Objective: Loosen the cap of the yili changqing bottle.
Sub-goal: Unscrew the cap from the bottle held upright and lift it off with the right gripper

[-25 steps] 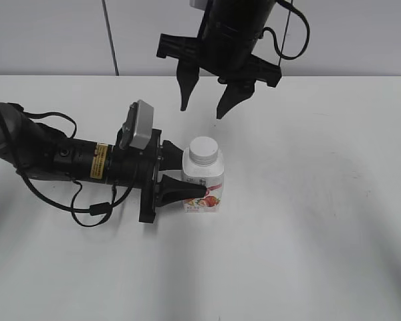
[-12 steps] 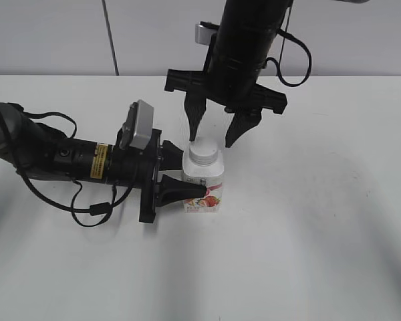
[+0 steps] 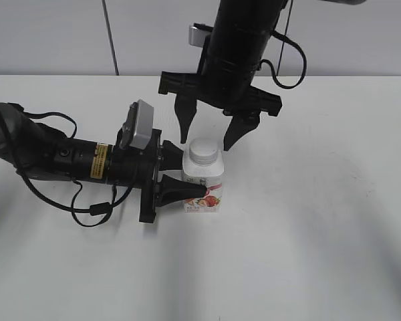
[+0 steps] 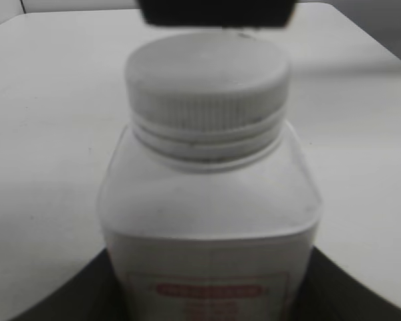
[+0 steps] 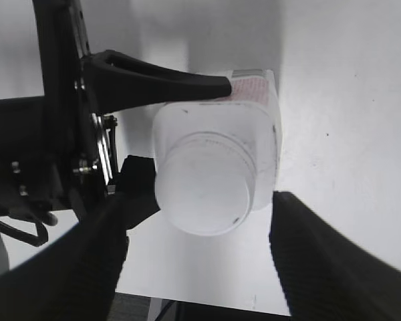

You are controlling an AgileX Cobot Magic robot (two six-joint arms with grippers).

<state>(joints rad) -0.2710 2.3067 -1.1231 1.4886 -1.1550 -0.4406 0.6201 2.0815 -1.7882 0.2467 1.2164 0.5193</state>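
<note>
The yili changqing bottle [image 3: 203,184] stands upright on the white table, white with a red-pink strawberry label. Its white ribbed cap [image 3: 204,150] is on. My left gripper [image 3: 192,175] reaches in from the left and is shut on the bottle's body. In the left wrist view the cap [image 4: 207,83] and bottle [image 4: 207,214] fill the frame between the dark fingers [image 4: 80,294]. My right gripper [image 3: 207,137] hangs open from above, its two fingers either side of the cap, not touching it. The right wrist view shows the cap [image 5: 204,194] from above between the open fingers [image 5: 334,261].
The white table [image 3: 307,227] carries nothing else. The left arm's black body and cables [image 3: 60,160] lie across the table's left side. A grey wall stands behind the table's far edge.
My right gripper has come down and forward from above the table's back, and its open fingers now flank the cap. The left gripper and bottle have not moved.
</note>
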